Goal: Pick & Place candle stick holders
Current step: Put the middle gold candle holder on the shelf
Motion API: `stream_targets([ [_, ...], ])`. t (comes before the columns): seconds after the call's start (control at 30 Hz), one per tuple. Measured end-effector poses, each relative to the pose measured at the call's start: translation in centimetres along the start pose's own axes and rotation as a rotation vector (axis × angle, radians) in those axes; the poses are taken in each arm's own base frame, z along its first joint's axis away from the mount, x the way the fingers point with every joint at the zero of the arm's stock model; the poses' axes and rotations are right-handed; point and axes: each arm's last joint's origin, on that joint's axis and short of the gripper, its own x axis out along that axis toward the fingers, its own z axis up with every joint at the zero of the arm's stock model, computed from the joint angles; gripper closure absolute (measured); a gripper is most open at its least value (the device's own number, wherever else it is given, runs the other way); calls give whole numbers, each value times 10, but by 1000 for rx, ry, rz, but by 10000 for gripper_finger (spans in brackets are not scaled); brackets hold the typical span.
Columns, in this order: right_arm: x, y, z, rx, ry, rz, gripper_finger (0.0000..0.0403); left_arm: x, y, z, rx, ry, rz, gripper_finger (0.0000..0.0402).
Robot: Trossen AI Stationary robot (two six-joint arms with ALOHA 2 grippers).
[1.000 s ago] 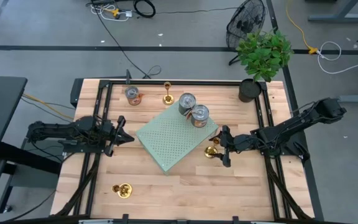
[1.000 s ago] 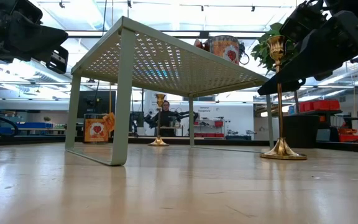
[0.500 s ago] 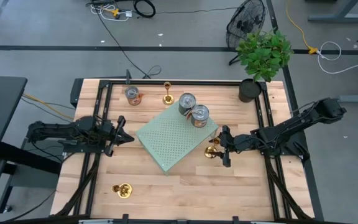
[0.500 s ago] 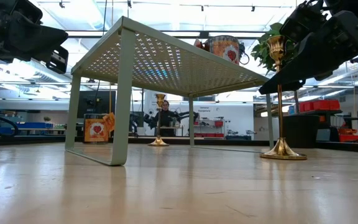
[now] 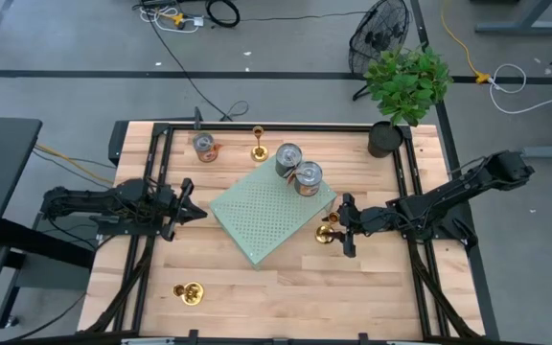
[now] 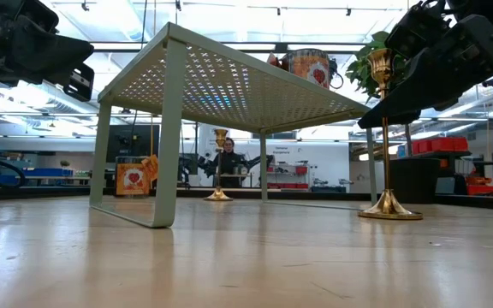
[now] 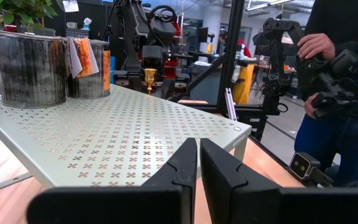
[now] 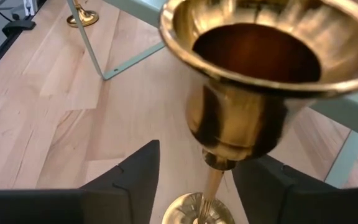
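Three gold candle stick holders show. One stands on its round base at the right corner of the green perforated rack. One stands at the far edge. One is near the front left; whether it stands or lies, I cannot tell. My right gripper is open, its fingers on either side of the first holder's thin stem just below the cup, with gaps showing. My left gripper is shut and empty at the rack's left corner.
Two silver cans stand on the rack's far right corner, and a third stands on the table at the far left. A potted plant is at the far right corner. A person stands beyond the table.
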Motion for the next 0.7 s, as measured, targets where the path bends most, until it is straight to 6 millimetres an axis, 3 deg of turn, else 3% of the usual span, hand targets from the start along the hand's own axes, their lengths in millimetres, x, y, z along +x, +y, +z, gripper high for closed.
stream_targets([
  [0.7, 0, 0, 0, 0, 0, 0, 278, 0, 0, 0, 0, -1, 0, 376],
])
